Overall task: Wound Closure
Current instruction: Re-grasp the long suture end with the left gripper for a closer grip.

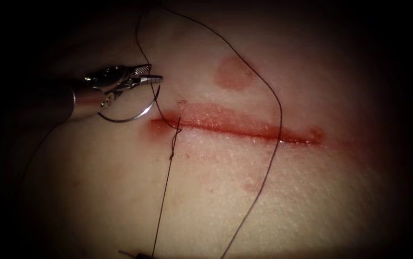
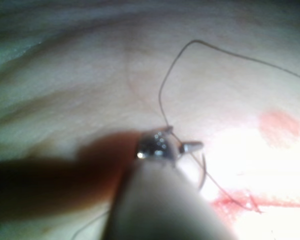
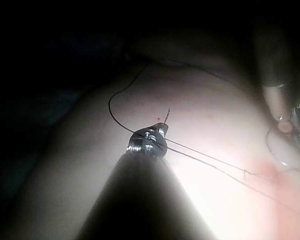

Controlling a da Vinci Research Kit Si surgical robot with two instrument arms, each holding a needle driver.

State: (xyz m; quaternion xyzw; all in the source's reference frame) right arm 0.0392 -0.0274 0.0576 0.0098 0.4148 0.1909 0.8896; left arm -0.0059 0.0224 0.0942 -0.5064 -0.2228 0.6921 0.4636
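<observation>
Clearly the left tool does not have charge of the needle: its jaws are open, and the arc lies below the tool with the tip pointing up by the jaw tips. The whole needle is out of the tissue, resting on the surface just left of and a little beyond the left end of the cut.

From the jaws, the thread rises away, arches far over the tissue, then drops across the right part of the cut and runs on towards the near edge. A second strand runs straight from a knot at the left end of the cut down to the right tool, which sits at the near edge, left of centre. In the right wrist view that tool looks closed on the thread, with a short tail poking out beyond its tip; the straightness of the strand suggests it is held taut, probably to steady the knot.

Red fluid stains the cut's edges and forms a round patch on the far side.
</observation>
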